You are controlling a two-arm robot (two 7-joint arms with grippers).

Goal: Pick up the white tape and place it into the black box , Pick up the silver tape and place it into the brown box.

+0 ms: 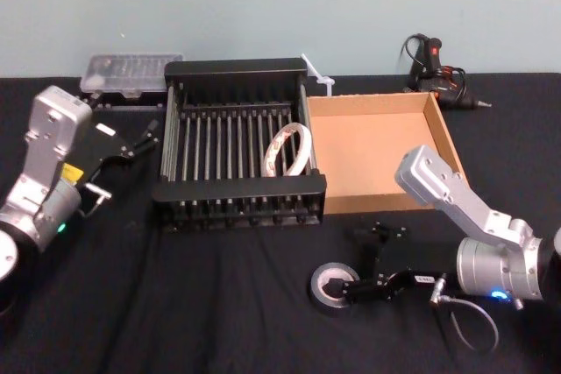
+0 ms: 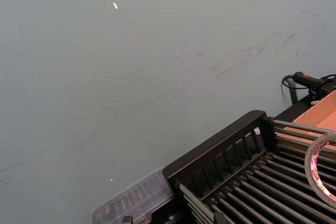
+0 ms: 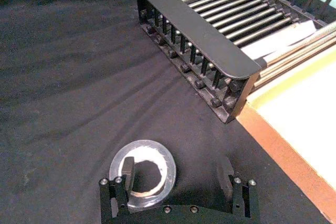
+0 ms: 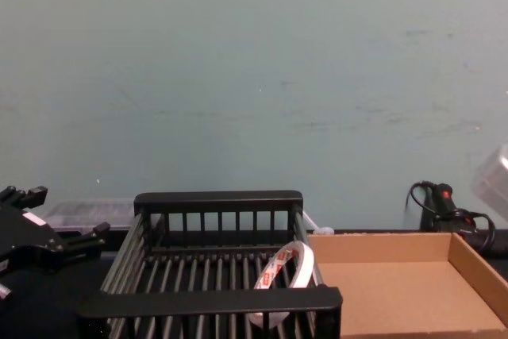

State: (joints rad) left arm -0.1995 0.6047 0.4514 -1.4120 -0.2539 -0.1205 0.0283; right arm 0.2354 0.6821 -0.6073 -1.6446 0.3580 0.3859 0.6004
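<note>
Right tool (image 3: 177, 165), finger (image 3: 127, 169) inside silver tape (image 3: 143, 147)

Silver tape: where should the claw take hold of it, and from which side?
Take the silver tape by its ring wall, at a slant from the right: it lies flat on the cloth, hole up, so one finger goes inside, one outside. The open right claw straddles the wall that way. The left claw idles beside the black box.

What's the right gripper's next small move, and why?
Probably shut the right gripper. It sits open at the silver tape on the table, one finger inside the hole and the other outside, so closing should pinch the roll's wall. The left gripper idles beside the black box.
</note>
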